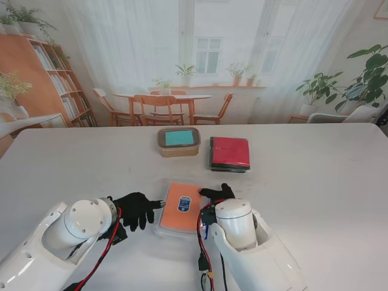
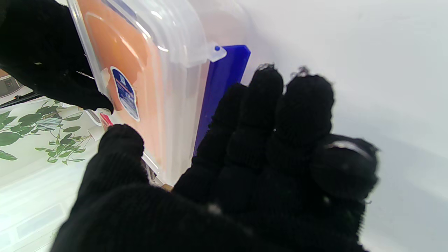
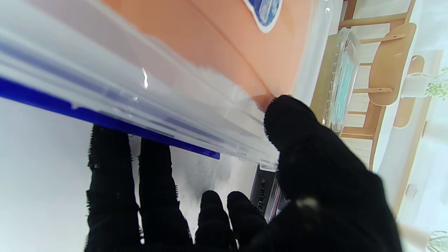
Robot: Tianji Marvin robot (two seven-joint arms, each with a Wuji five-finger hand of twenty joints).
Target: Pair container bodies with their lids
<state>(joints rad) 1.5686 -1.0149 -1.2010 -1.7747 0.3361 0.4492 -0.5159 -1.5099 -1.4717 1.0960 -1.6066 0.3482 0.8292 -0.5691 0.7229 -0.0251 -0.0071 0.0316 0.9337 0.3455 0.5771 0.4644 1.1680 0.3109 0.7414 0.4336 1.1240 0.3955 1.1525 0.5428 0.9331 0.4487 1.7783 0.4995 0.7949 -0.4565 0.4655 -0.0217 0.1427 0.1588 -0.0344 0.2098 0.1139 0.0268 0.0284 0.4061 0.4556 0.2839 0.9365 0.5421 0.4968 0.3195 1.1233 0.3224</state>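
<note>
Right hand, in a black glove, grips the right edge of the orange-lidded box: in the right wrist view its thumb presses on the orange lid near the rim while the other fingers reach under the clear body, along a blue strip at the box's base. Left hand, also gloved in black, sits just beside the box's left edge. In the left wrist view its fingers are straight and side by side next to the clear wall and a blue latch, with the thumb apart, and it holds nothing; whether the fingertips touch the box I cannot tell.

That box lies on the white table near me, between the 2 hands, with a small blue label on its lid. Farther from me stand 2 more boxes just beside each other: a brown-rimmed one with a teal lid on the left and a dark one with a red lid on the right. Both are well apart from the hands.
</note>
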